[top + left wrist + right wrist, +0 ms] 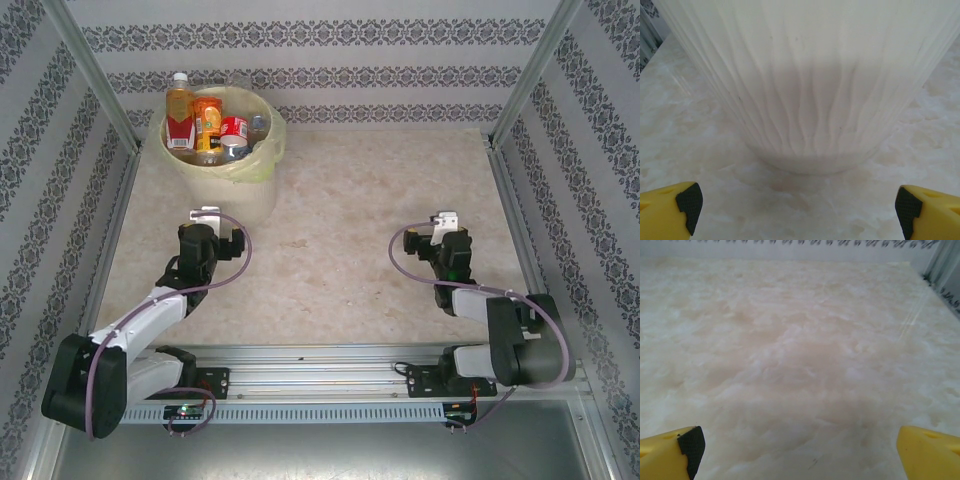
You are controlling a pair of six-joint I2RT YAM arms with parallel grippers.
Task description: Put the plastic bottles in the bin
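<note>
We see plastic bottles piled in bin, far-left on worktop; task looks done. Left jaws wide open, empty, facing bin wall close up. Right jaws wide open, empty, over worktop. Risk: left arm nudges bin, tall orange bottle tips out.
</note>
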